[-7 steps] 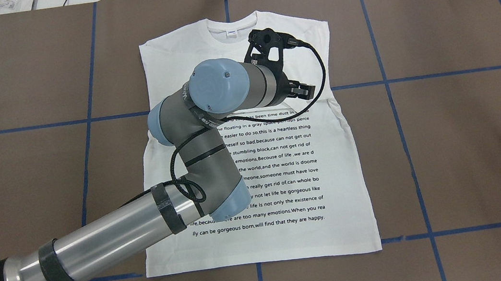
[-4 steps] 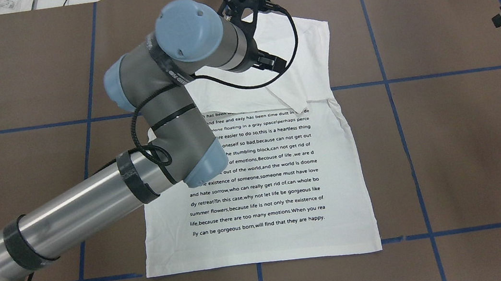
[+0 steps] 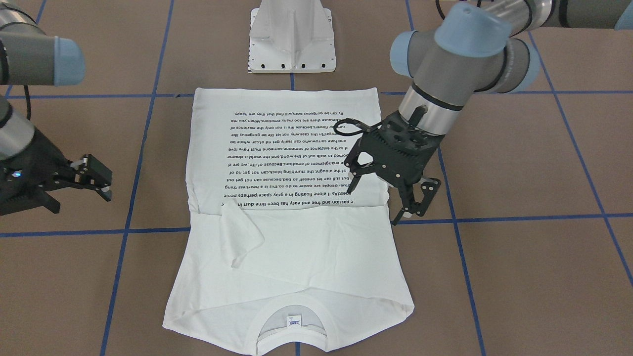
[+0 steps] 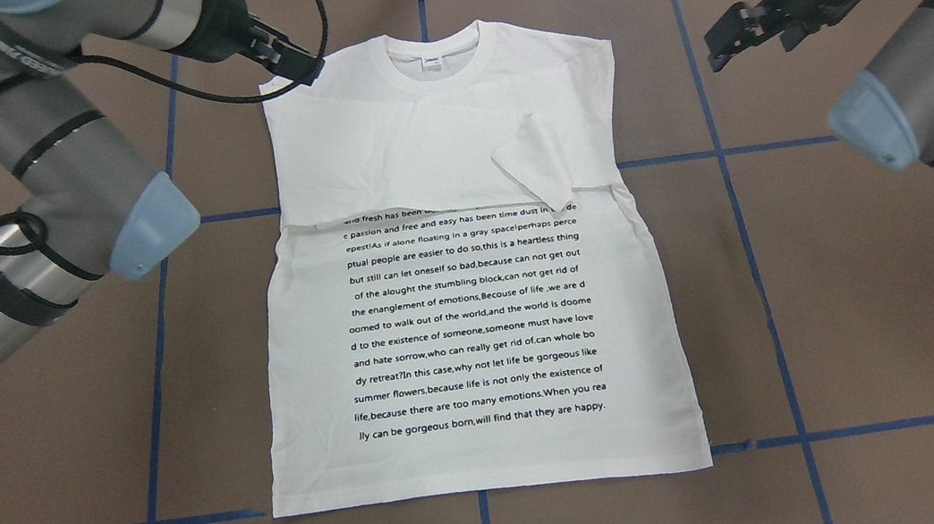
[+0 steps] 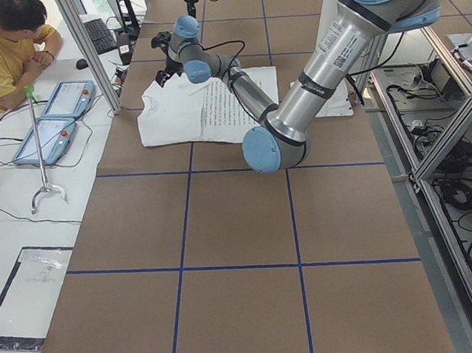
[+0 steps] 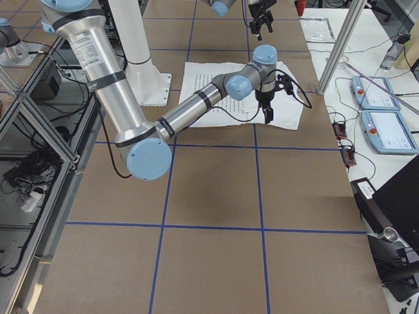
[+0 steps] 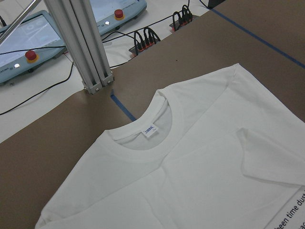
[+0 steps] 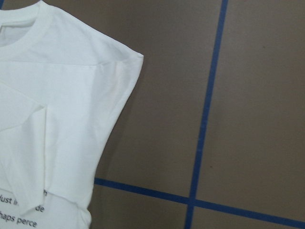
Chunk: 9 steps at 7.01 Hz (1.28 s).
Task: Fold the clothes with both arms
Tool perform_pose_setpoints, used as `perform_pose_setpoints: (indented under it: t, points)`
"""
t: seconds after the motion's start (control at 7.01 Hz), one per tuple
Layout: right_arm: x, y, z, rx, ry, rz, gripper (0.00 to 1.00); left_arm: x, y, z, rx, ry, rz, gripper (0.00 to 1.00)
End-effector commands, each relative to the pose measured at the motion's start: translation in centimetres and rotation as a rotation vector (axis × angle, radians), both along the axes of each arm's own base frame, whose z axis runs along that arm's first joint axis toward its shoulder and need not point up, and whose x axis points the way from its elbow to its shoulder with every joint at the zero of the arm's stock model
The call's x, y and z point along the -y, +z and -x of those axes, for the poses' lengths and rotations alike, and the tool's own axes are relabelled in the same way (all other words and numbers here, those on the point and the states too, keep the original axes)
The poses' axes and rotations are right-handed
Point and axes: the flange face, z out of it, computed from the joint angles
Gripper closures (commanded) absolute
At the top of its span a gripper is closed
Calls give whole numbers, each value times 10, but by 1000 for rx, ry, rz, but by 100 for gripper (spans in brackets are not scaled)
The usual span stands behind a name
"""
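On the table the T-shirt reads "they are happy"; left pincer and right pincer gape empty.

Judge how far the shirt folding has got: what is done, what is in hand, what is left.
Done: the T-shirt lies flat, its sleeves folded in across the chest. In hand: the left gripper hovers open at one shoulder corner; the right gripper, open, is off the cloth beside the other shoulder. Left: the body is unfolded, hem to collar.
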Motion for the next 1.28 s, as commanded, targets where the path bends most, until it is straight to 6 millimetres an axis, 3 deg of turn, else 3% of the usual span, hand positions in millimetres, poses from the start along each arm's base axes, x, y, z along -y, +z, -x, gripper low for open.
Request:
perform_pose_setpoints:
  t: [0.0,0.14,0.43,0.71,1.14]
  points:
    - [17,-54,107,-19,62,52,4,-14,12,39,17,28,-77,0]
    - [24,-81,150,-21,75,80,9,-16,11,41,13,27,-84,0]
    - [36,-106,210,-53,105,110,22,-33,-2,53,-14,21,-111,0]
    - [41,-102,265,-37,146,103,36,-41,-2,58,-23,19,-117,0]
    - [23,-84,302,-94,138,86,48,-41,-2,58,-23,20,-120,0]
